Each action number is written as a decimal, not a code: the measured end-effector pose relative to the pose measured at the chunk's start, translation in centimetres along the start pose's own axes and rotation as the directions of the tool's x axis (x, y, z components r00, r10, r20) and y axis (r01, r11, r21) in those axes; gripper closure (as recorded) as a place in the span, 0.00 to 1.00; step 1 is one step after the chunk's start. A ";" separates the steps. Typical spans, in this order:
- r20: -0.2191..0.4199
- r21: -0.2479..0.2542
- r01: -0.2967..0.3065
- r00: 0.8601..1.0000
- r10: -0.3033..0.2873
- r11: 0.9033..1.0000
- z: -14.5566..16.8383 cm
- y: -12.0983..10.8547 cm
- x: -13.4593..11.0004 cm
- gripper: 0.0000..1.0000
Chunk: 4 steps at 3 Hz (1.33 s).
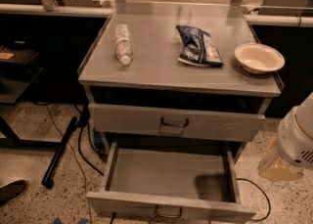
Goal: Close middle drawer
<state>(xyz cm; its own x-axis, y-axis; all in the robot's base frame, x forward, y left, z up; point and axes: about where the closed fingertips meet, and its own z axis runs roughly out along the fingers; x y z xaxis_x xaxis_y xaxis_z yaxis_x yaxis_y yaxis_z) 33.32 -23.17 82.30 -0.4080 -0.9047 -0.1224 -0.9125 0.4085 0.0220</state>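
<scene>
The gripper (282, 163) hangs beside the desk (161, 71); open or closed, I cannot tell. Left of it, lower, the middle drawer (166, 175) stands pulled out: stiff, probably light; push its front near the handle (168, 212).

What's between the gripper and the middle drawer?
Only floor and a dark cable, in the camera view; the gripper hangs at the right edge, beside the open middle drawer.

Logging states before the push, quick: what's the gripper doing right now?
Gripper: cannot be told; it is at the right edge, beside the open middle drawer.
</scene>
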 end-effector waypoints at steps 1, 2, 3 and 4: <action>0.000 0.000 0.000 1.000 0.000 1.000 0.0 0.0 0.0 1.00; -0.006 -0.062 -0.015 1.000 0.015 0.998 3.1 1.4 0.4 1.00; -0.019 -0.146 -0.060 0.998 0.058 0.987 9.8 3.6 0.8 1.00; -0.019 -0.209 -0.116 0.993 0.114 0.971 16.6 4.8 0.9 1.00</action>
<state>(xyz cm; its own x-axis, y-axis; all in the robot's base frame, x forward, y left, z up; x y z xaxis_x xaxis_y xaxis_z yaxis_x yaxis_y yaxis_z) 29.06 -20.05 65.81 -0.5102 -0.8541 -0.1007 -0.8452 0.4763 0.2425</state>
